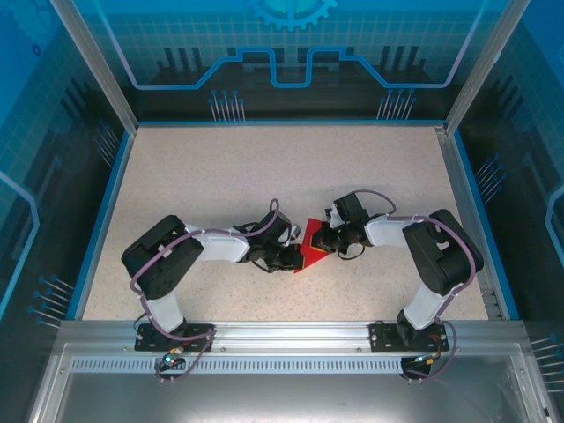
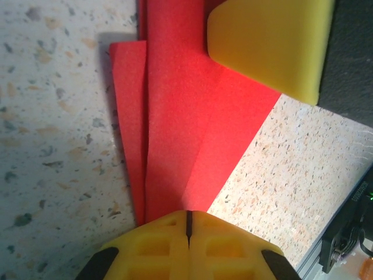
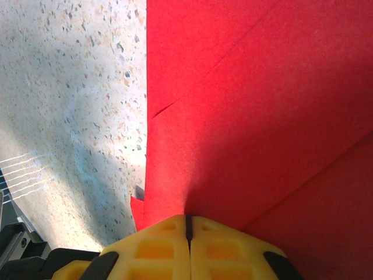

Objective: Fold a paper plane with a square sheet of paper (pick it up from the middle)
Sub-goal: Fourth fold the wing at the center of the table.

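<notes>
From above: red sheet [image 1: 310, 249] lying flat near the middle of the worktop [image 1: 264, 176], a shade toward 6 o'clock, already creased into a smaller pointed shape. Flanked by the left end effector [image 1: 293, 256] at its 8 o'clock and the right end effector [image 1: 321, 239] at its 2 o'clock, both crowding over it, so outline and number of folds hard to read. From the left wrist: left end effector [image 2: 187, 220] at 6 o'clock, fingers pressed together with the red sheet [image 2: 175, 116] running into the seam, so clamped on the paper; layered flaps fanning toward 12 o'clock; a yellow pad [image 2: 268, 46] of the other arm resting on the paper at 1 o'clock. From the right wrist: right end effector [image 3: 187, 223] at 6 o'clock, likewise closed on the red sheet [image 3: 245, 116], paper cut off at 12 and 3 o'clock. Short dark line at the paper's 10 o'clock edge, nick or layer edge, cannot tell. Likely risks: tearing thin paper if the two grips pull apart; a skewed crease if one grip slips or drags layers sideways; buckling if pushed together. Depth of bite inside either seam hidden.
</notes>
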Tool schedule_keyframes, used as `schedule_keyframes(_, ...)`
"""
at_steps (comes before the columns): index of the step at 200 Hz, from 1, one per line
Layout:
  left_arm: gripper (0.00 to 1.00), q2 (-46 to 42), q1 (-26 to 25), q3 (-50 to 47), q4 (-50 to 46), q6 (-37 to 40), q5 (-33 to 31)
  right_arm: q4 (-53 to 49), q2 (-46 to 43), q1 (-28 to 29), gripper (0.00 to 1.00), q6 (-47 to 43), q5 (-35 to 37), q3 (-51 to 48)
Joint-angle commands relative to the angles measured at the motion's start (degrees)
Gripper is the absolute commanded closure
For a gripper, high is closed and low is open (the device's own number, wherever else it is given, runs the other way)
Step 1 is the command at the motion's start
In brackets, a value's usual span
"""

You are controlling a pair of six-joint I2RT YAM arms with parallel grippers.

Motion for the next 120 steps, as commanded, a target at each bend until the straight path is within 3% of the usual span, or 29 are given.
schedule_keyframes(1, 0.97, 0.09, -0.02, -3.02, -4.23, -1.33, 0.57, -5.08, 3.53, 0.39, 0.95, -0.94, 4.72, -0.95)
schedule_keyframes(62, 0.97, -6.47, 0.13, -4.21, -9.21, 0.75, 0.59, -5.51, 3.90, 0.24, 0.95, -0.85, 4.98, -0.96)
schedule_keyframes(97, 0.95, -11.40, 1.16, -1.63, -5.64, 0.79, -0.79, -5.27, 4.08, 0.30, 0.95, -0.86, 4.93, -0.95)
schedule_keyframes(120, 0.94, -9.35, 1.38, 1.00, -3.49, 0.76, -3.39, -5.09, 4.33, 0.31, 0.95, -0.70, 4.88, -1.02)
